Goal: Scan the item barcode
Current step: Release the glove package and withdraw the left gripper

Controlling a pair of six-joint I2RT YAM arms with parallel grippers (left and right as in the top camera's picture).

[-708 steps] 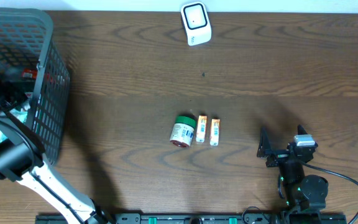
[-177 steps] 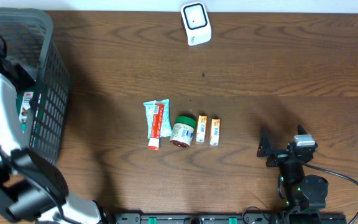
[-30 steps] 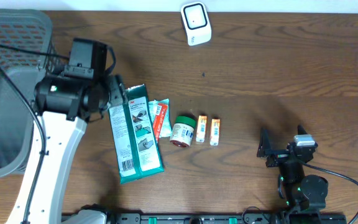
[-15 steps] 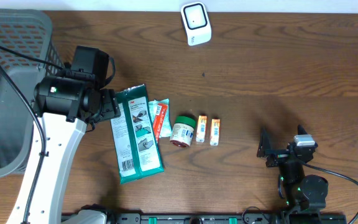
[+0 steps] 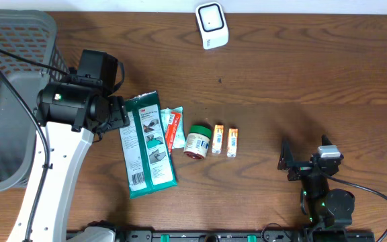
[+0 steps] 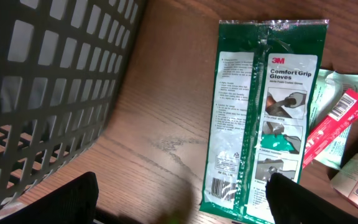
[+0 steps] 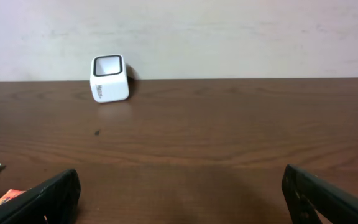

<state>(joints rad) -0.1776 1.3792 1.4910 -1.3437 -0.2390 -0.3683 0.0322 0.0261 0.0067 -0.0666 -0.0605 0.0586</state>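
Note:
A green pack of gloves [image 5: 148,144] lies flat on the table, its barcode [image 6: 219,185] at the near corner in the left wrist view. My left gripper [image 5: 116,114] hovers over the pack's left edge, open, with that edge between its fingers [image 6: 73,199]. The white scanner [image 5: 211,25] stands at the table's far edge and also shows in the right wrist view [image 7: 109,78]. My right gripper [image 5: 306,156] rests open and empty near the front right, facing the scanner.
A grey mesh basket [image 5: 12,87] stands at the left, close beside the left arm [image 6: 48,93]. Right of the pack lie a teal-and-red packet [image 5: 172,128], a green-lidded jar [image 5: 197,141] and two small orange boxes [image 5: 225,140].
My left gripper has opened, let go of the gloves pack and drawn back slightly to the left. The pack now lies flat. The right arm has not moved.

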